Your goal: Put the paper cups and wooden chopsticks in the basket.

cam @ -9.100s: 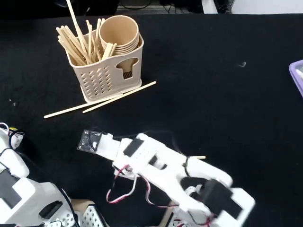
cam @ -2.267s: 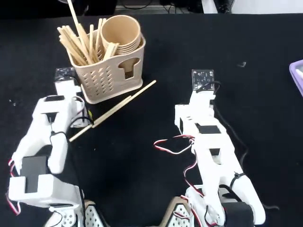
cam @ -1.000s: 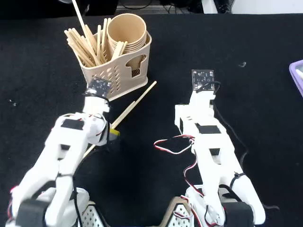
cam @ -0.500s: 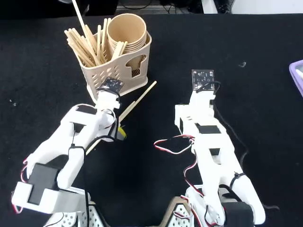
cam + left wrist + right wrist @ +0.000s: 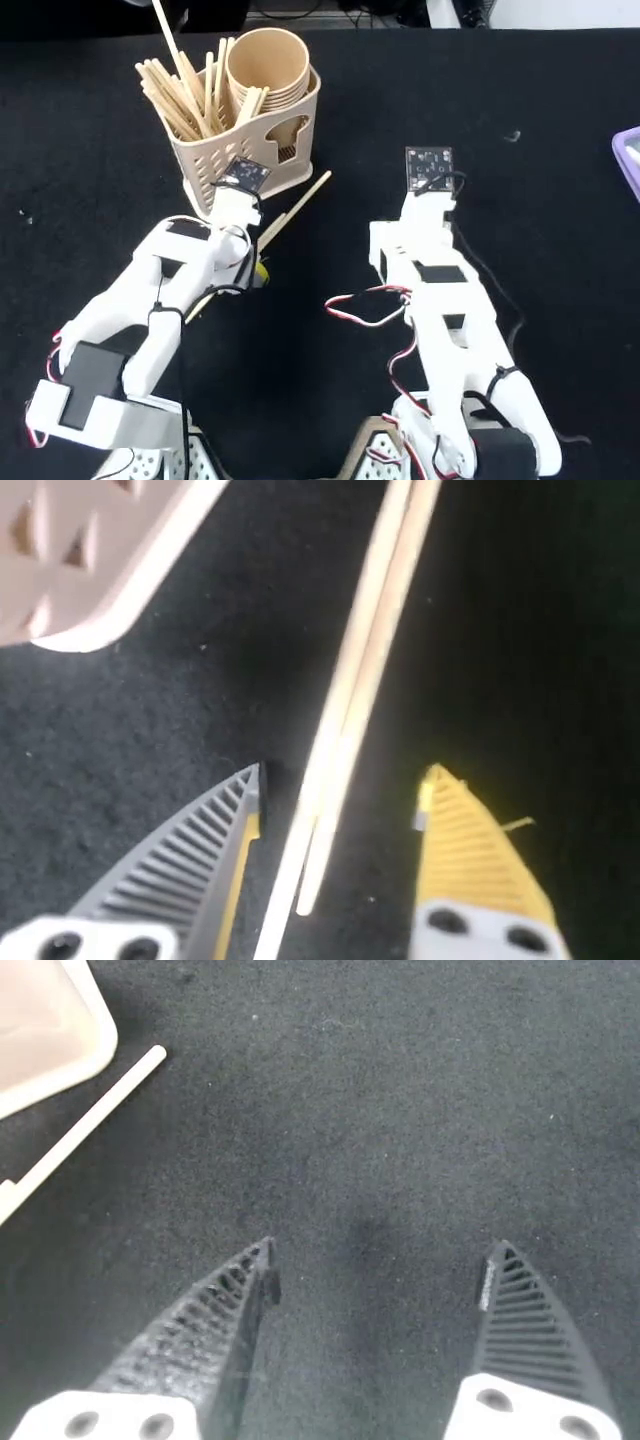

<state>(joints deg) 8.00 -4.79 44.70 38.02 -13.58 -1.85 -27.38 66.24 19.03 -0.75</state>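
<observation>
- The basket [image 5: 245, 150] is standing toward the far left of the black counter [image 5: 570, 250], tilted a little out of square with the counter's edge.
- A stack of paper cups [image 5: 262, 65] is sitting upright in one compartment of it, and a bundle of wooden chopsticks [image 5: 180, 95] is leaning in the compartment beside the stack, one stick poking up higher than the others.
- Two loose chopsticks [image 5: 300, 202] are lying on the counter side by side, nearly touching, running slantwise from just beside the basket's near corner back under the left arm.
- The left pincer [image 5: 342, 780] is hanging low over that pair with its fingers spread, the grey one on one side of the sticks and the yellow one on the other; the sticks are lying between them, nearer the grey finger, and neither finger looks to be pressing on them.
- The right pincer [image 5: 382, 1250] is also standing spread, over bare counter well to the right of the basket, gripping nothing.
- In the right wrist view, a basket corner and the end of one loose chopstick are showing off to one side, apart from that pincer's fingers.
- A purple object [image 5: 628, 160] is peeking in at the counter's right edge.
</observation>
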